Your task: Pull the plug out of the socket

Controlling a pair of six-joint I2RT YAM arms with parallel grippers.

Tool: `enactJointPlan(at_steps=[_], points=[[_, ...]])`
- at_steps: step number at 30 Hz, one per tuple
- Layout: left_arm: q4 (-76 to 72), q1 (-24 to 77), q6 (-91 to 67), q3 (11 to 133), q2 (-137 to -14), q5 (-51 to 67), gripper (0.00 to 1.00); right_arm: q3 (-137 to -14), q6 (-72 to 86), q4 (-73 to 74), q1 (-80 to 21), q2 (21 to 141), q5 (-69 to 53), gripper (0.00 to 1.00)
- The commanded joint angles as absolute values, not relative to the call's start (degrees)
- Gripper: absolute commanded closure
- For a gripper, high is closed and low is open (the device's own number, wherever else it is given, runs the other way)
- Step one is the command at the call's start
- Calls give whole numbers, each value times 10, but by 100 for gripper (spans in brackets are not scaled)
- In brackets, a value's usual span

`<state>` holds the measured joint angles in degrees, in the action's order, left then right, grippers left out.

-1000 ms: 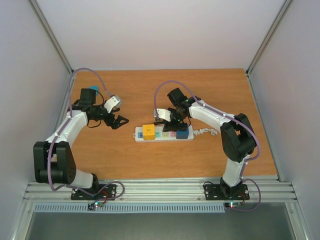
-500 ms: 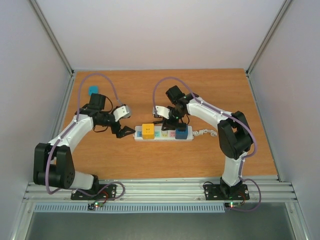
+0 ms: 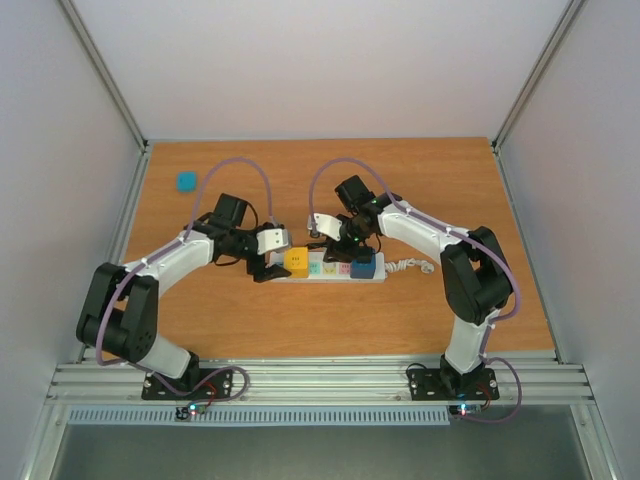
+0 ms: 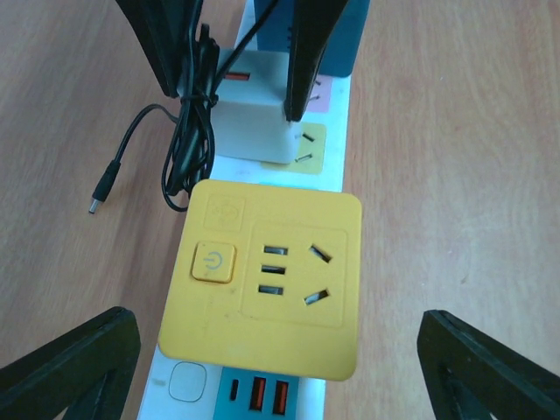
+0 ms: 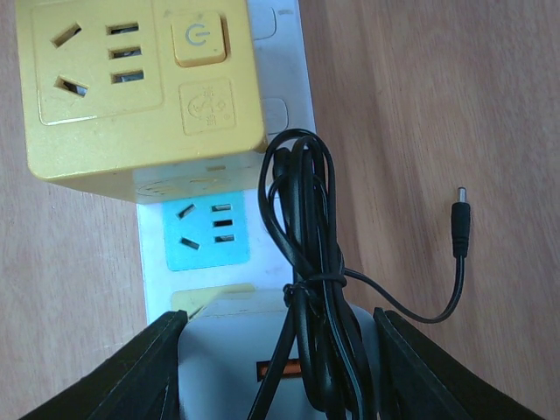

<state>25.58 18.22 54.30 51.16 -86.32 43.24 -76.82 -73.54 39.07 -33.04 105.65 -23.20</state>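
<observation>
The socket is a long white power strip lying across the middle of the table. My right gripper is shut on a white plug wrapped in a bundled black cord. The plug sits in the strip's yellow outlet face. A yellow cube adapter sits on the strip's left end. My left gripper is open, one finger on each side of the cube without touching it.
A dark blue plug stands on the strip's right end, with the white cord trailing right. The black cord's barrel tip dangles over the wood. A small blue block lies at the far left.
My left arm has swung right from the table's left side to the strip's left end, and its jaws now straddle the yellow cube. The right gripper has stayed on the white plug.
</observation>
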Motion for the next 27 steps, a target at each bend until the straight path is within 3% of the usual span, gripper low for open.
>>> enactJointPlan(at_steps=[1, 12, 20, 27], points=[[168, 197, 547, 493, -872, 402, 13, -737, -716, 406, -340, 1068, -222, 57], [137, 240, 556, 469, -888, 355, 32, -721, -726, 411, -342, 1065, -174, 59], [114, 252, 545, 462, -877, 338, 55, -717, -733, 423, -342, 1069, -160, 60], [144, 244, 501, 488, -869, 423, 68, -692, -742, 405, -342, 1070, -136, 62]])
